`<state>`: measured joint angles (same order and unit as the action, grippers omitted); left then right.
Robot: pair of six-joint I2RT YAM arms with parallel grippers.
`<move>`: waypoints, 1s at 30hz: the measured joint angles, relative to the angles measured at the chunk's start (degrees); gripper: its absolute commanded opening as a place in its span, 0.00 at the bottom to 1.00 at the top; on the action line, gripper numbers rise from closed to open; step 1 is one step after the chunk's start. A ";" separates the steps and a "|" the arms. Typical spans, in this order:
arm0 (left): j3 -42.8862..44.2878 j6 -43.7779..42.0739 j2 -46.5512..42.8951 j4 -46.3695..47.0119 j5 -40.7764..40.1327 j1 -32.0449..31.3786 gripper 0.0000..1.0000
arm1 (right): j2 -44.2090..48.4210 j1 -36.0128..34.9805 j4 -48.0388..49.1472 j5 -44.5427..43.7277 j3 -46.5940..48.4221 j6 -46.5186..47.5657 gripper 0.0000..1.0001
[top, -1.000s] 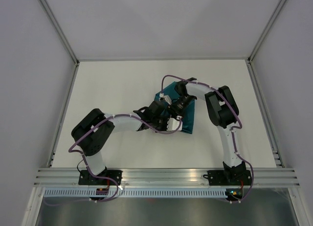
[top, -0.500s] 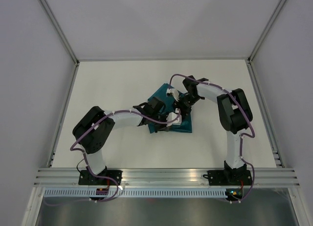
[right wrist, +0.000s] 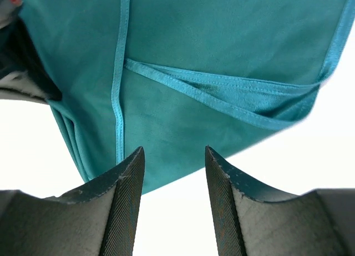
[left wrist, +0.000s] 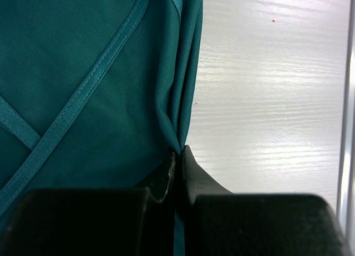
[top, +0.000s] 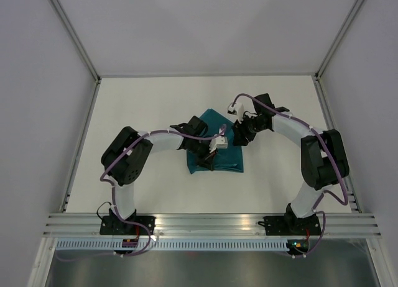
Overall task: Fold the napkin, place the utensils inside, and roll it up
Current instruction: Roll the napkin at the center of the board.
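The teal napkin [top: 227, 160] lies folded in layers on the white table, mid-field. My left gripper [top: 210, 159] is shut on its folded edge; in the left wrist view the cloth [left wrist: 83, 73] runs straight into the closed fingertips [left wrist: 178, 154]. My right gripper [top: 239, 138] hovers at the napkin's far right side, open, with nothing between its fingers. In the right wrist view the napkin [right wrist: 222, 40] with its stitched hems fills the space ahead of that gripper [right wrist: 173, 152]. The utensils are out of view.
Bare white tabletop [top: 143, 107] surrounds the cloth. Grey walls and metal rails [top: 81, 138] close off the left, right and back sides. A rail [left wrist: 348, 101] shows at the right edge of the left wrist view. Both arms curve inward over the table's middle.
My right gripper has widened its jaws and drawn back to the right, off the napkin. The left gripper stayed shut on the cloth, and the napkin now lies flatter and more squarely folded.
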<state>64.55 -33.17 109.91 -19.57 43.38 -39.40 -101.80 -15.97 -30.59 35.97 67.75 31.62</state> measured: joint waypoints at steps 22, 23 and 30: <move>12.81 4.90 14.16 -14.73 18.21 6.88 0.02 | 19.91 -17.73 17.70 -14.12 -22.18 8.09 0.55; 13.05 5.05 14.51 -15.06 18.71 6.99 0.02 | 19.87 -18.86 18.01 -14.84 -22.34 8.59 0.55; 14.53 5.20 16.17 -17.51 20.39 7.56 0.02 | 17.86 -24.87 20.90 -18.60 -22.69 10.91 0.56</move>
<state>79.09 -27.97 126.08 -37.08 63.77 -31.83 -83.94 -40.84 -9.69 17.37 45.06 42.52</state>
